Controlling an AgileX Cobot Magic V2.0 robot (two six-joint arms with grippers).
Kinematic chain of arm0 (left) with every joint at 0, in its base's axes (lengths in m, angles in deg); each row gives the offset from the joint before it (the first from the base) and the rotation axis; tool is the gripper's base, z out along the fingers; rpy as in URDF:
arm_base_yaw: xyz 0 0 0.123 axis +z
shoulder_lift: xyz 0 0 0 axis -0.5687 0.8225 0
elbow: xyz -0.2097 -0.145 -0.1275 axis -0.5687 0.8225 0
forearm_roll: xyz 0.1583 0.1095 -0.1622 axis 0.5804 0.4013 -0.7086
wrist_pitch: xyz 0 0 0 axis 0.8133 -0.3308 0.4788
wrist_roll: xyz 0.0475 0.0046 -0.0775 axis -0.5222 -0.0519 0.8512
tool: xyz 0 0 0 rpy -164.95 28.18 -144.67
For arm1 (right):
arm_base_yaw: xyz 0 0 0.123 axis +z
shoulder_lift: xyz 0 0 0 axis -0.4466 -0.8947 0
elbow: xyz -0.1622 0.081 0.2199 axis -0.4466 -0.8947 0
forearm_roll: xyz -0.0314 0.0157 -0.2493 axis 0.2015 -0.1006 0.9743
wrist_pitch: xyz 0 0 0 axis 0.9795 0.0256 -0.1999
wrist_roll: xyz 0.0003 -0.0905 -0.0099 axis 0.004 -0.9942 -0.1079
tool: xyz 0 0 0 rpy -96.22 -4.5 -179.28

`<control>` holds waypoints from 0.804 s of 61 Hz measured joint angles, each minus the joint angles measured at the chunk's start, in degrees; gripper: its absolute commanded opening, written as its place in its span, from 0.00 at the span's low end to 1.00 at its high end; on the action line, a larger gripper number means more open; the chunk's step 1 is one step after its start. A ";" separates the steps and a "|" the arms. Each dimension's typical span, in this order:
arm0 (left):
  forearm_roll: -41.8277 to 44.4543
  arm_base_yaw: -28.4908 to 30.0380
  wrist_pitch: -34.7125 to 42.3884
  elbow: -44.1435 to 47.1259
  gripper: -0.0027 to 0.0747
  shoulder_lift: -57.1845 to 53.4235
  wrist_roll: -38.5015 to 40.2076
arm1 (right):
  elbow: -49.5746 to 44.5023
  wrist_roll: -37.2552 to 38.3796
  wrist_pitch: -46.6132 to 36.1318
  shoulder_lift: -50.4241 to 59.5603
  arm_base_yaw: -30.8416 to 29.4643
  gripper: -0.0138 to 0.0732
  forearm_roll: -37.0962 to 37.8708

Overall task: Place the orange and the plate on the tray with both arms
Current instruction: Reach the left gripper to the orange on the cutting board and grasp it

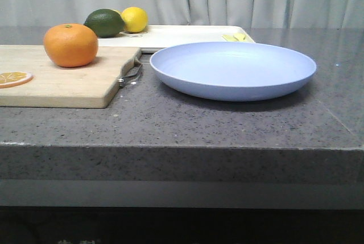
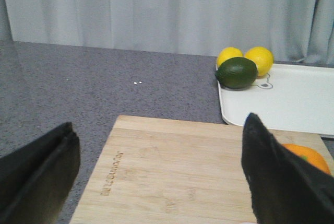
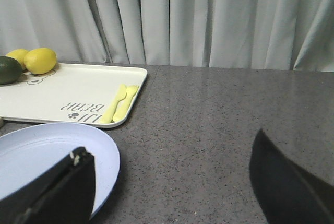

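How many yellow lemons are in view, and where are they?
2. Both round yellow lemons sit side by side at the far corner of the cream-white tray, behind the dark green fruit. The front view shows only one.

Orange: whole, round, bright orange, green stem dimple on top; rests on a wooden board. Plate: wide, shallow, pale lavender-blue, upright on the counter just beside the board. Tray: flat, cream-white, low-rimmed, behind both.

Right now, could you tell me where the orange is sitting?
In the front view, the orange sits at left on the wooden cutting board, left of the plate.
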 measured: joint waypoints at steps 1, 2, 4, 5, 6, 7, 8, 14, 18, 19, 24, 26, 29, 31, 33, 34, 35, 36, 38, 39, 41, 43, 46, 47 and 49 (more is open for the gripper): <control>-0.10 -0.47 -0.47 -0.61 0.81 0.60 0.00 | 0.00 0.00 -0.01 0.00 0.00 0.86 0.00; -0.13 -1.24 -1.08 -1.55 0.81 1.57 0.00 | 0.00 0.00 -0.01 0.00 0.00 0.86 0.00; -0.13 -2.63 -2.29 -3.26 0.81 3.37 0.00 | 0.00 0.00 0.11 0.00 0.00 0.86 0.00; -0.13 -3.21 -2.86 -4.01 0.81 4.13 0.00 | 0.00 0.00 0.11 0.00 0.00 0.86 0.00; -0.13 -4.15 -3.82 -5.17 0.81 5.35 0.00 | 0.00 0.00 0.11 0.00 0.00 0.86 0.00; -0.13 -4.80 -4.50 -5.98 0.81 6.18 0.00 | 0.00 0.00 0.11 0.00 0.00 0.86 0.00; -0.13 -5.46 -5.58 -7.20 0.81 7.04 0.00 | 0.00 0.00 0.11 0.00 0.00 0.86 0.00; -0.13 -10.36 -11.80 -13.78 0.81 14.44 0.00 | 0.00 0.00 0.11 0.00 0.00 0.86 0.00; -0.13 -13.02 -15.74 -18.05 0.81 19.62 0.00 | 0.00 0.00 0.21 0.00 0.00 0.86 0.00; -0.13 -13.69 -17.02 -19.54 0.81 21.17 0.00 | 0.00 0.00 0.21 0.00 0.00 0.86 0.00; -0.26 -15.57 -21.81 -25.10 0.81 26.82 0.00 | 0.00 0.00 0.21 0.00 0.00 0.86 0.00; -0.28 -16.05 -23.59 -27.14 0.81 28.84 0.00 | 0.00 0.00 0.21 0.00 0.00 0.86 0.00; -0.41 -16.94 -27.63 -31.56 0.81 33.16 0.00 | 0.00 0.00 0.21 0.00 0.00 0.86 0.00; -0.51 -17.30 -29.38 -33.41 0.81 34.98 -0.10 | 0.00 0.00 0.33 0.00 0.00 0.86 0.00; -0.62 -17.57 -31.01 -35.61 0.81 36.72 -0.10 | 0.00 0.00 0.44 0.00 0.00 0.86 0.00; -0.62 -17.96 -32.14 -36.42 0.81 37.96 -0.10 | 0.00 0.00 0.45 0.00 0.00 0.86 0.00; -0.62 -18.17 -32.77 -37.57 0.81 38.77 -0.10 | 0.00 0.00 0.58 0.00 0.00 0.86 0.00; -0.62 -18.45 -33.75 -38.31 0.81 39.93 -0.10 | 0.00 0.00 0.58 0.00 0.00 0.86 0.00; -0.62 -18.75 -34.77 -39.68 0.81 41.39 -0.10 | 0.00 0.00 0.65 0.00 0.00 0.86 0.00; -0.62 -18.94 -35.22 -40.33 0.81 42.07 -0.10 | 0.00 0.00 0.65 0.00 0.00 0.86 0.00; -0.73 -19.54 -36.33 -41.83 0.81 43.70 -0.10 | 0.00 0.00 0.65 0.00 0.00 0.86 0.00; -0.74 -19.87 -37.04 -42.90 0.81 44.88 -0.10 | 0.00 0.00 0.65 0.00 0.00 0.86 0.00; -0.84 -20.34 -38.24 -44.82 0.81 46.76 -0.10 | 0.00 0.00 0.65 0.00 0.00 0.86 0.00; -0.84 -20.49 -38.72 -45.27 0.81 47.49 -0.10 | 0.00 0.00 0.65 0.00 0.00 0.86 0.00; -1.11 -20.75 -39.42 -46.30 0.81 48.63 -0.10 | 0.00 0.00 0.65 0.00 0.00 0.86 0.00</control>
